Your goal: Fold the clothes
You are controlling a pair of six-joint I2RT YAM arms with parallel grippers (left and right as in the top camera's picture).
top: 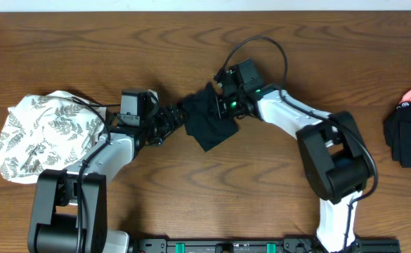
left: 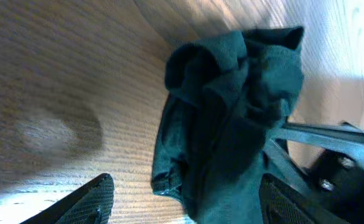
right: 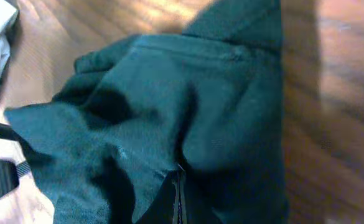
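1. We judge the black shirt [top: 209,125] light, limp and thin. It sags into folds wherever it is not supported and will not hold a crease by itself.
2. The knit looks matte, not slick, so a pinch should hold. A single pinch only drags the shirt into a bunch, though.
3. We would take hold at a hem or shoulder edge, one corner per gripper, and pull them apart to spread it flat before folding. The stitched seam in the right wrist view is a fair landmark.
4. The shirt is plain black with no print. It is crumpled into a small lump, with a hemmed edge showing at its far side.
5. It sits at the middle of the table [top: 191,35], between the two grippers. It is well apart from the white leaf-print cloth [top: 43,133] at the left and from the dark garment with a pink piece [top: 405,133] at the right edge.
6. The right gripper [right: 179,186] has its fingers together, and the fabric gathers into them, so we read it as pinching the shirt.
7. The left gripper [left: 191,199] has its fingers wide apart. The bunched shirt lies between them, unheld by this gripper.
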